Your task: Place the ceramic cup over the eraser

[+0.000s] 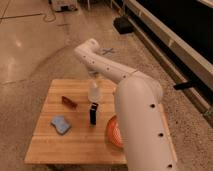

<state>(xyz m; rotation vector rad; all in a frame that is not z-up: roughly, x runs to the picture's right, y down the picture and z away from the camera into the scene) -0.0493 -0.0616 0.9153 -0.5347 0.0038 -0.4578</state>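
The robot arm (pixel 142 115) enters from the lower right, rises over the right side of the wooden table (pixel 75 146), bends at an elbow above the table's far edge and then points downward. The gripper (pixel 93 81) hangs at the end of this downward section, over the middle of the table's far half. The ceramic cup (pixel 93 92) is directly below the gripper and appears to touch it. It cannot be told whether the gripper is closed on the cup or open around it, but the cup rests on the table. The eraser (pixel 93 114) stands upright on the table, in line with the cup and on its near side; in this view its top edge meets the bottom of the cup. The cup does not cover the eraser. A reddish-brown block (pixel 69 101) lies on the table to the left of the cup and apart from it. A blue pad (pixel 61 124) lies nearer the front left, well apart from the eraser. An orange plate (pixel 114 132) lies to the right of the eraser, and the arm hides its right part.
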